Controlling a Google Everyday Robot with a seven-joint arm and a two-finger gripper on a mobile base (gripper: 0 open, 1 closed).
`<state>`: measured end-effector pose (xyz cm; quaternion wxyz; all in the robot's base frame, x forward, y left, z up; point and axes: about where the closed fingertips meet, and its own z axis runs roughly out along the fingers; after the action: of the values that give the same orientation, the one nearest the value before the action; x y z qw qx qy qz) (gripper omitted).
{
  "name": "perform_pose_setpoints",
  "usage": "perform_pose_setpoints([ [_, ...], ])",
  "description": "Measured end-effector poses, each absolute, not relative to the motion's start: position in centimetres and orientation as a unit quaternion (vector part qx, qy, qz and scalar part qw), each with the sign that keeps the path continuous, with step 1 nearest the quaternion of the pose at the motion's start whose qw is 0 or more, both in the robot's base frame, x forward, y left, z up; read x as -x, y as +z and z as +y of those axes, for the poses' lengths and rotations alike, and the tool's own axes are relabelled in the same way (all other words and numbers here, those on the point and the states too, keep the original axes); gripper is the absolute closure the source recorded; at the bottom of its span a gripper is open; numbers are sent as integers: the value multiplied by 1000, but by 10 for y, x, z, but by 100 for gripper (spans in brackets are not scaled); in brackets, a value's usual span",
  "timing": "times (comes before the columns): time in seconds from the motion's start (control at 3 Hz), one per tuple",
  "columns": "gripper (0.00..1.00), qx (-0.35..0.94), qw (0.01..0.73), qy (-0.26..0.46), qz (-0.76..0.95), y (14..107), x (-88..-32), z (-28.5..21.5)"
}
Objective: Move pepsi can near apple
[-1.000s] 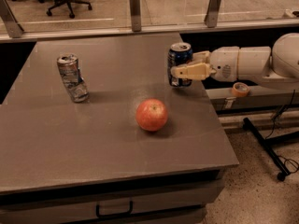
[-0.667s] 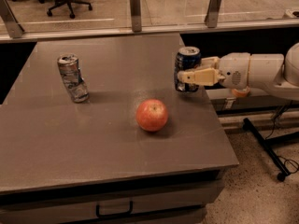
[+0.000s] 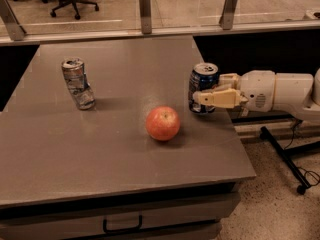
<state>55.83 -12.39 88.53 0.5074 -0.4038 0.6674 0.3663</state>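
At the right edge of the flat grey tabletop, in the camera view, the cream-coloured two-finger gripper reaches in from the right and opens at the dark blue, silver-topped pepsi can. The can is upright, near the round red-orange apple, behind it and to its right, not touching it. Whether its base rests on the table I cannot tell. A crushed, bent silver can stands well apart on the left.

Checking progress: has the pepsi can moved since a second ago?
Yes. Beside the pincer at the table's edge, the pepsi can has come toward the camera, closer to the unmoved apple.
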Motion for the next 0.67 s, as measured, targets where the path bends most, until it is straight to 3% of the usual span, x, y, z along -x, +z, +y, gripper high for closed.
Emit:
perform_pose_setpoints([
  [0.67, 12, 453, 505, 375, 631, 870, -539, -106],
])
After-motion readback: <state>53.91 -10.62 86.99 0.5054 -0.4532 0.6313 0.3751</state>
